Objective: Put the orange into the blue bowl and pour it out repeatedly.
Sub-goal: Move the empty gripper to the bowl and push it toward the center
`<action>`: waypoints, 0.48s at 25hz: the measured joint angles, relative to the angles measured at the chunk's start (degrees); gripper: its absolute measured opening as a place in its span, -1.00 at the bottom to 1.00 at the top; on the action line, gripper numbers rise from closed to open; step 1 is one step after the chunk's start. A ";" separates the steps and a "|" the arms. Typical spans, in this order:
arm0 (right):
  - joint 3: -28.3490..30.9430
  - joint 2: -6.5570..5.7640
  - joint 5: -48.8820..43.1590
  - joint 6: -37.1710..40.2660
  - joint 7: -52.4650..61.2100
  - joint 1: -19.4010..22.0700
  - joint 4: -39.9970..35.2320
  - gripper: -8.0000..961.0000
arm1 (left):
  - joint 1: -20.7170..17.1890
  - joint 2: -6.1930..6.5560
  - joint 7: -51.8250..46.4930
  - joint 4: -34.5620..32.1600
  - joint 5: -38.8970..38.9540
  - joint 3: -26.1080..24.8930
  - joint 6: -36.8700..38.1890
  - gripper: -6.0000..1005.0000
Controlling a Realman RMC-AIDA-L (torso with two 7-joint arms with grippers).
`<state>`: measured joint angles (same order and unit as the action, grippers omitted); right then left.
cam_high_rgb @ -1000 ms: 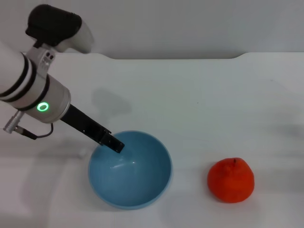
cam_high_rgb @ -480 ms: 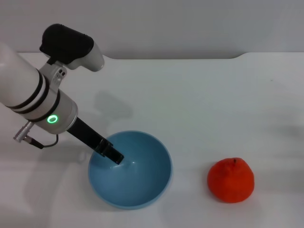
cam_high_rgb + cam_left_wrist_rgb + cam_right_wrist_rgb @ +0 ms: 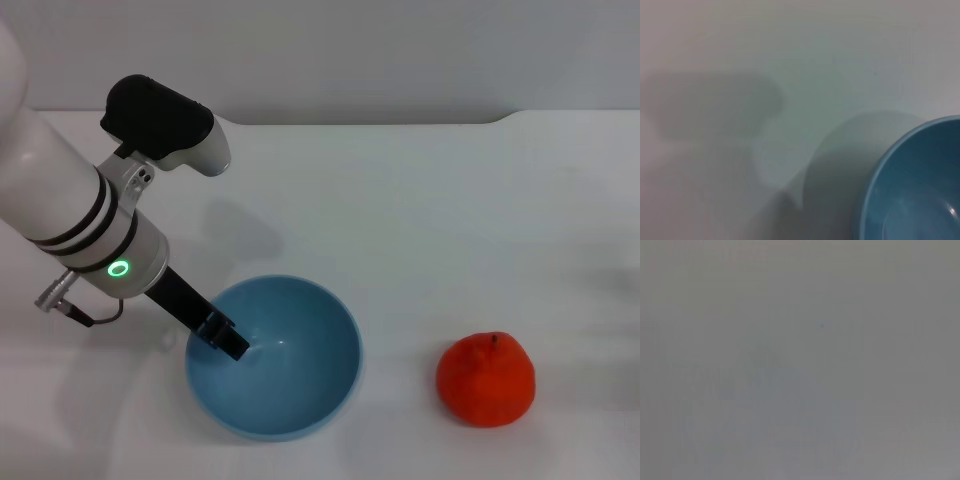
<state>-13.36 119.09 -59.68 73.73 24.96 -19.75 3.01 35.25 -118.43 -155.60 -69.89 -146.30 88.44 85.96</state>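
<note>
The blue bowl (image 3: 275, 358) stands upright near the table's front, left of centre, with nothing in it. A section of its rim (image 3: 920, 180) also shows in the left wrist view. The orange (image 3: 486, 379) lies on the table to the bowl's right, about a hand's width away and untouched. My left gripper (image 3: 226, 338) reaches down at a slant over the bowl's left rim, its black tip just inside the wall. The right gripper is out of view, and the right wrist view shows only a plain grey surface.
The white table (image 3: 420, 230) stretches behind and to the right of the bowl, with its back edge against a pale wall. The left arm's bulky white wrist (image 3: 90, 220) hangs over the table's left side.
The left arm has swung forward and lower, and its black tip has slid from the bowl's back-left rim down inside the left wall. Bowl and orange have stayed put.
</note>
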 joint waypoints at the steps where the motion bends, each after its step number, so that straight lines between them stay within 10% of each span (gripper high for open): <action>1: 0.00 0.00 0.00 0.00 0.00 0.04 0.00 -0.01 | 0.00 0.01 -0.10 -0.07 -0.07 0.01 -0.01 0.36; 12: 0.00 0.00 0.00 0.08 0.01 0.10 0.14 -0.01 | 0.26 0.12 -0.48 0.17 -0.32 0.51 0.00 -0.22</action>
<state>-13.36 119.09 -59.68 73.81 24.97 -19.65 3.15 35.51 -118.31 -156.08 -69.72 -146.62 88.95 85.96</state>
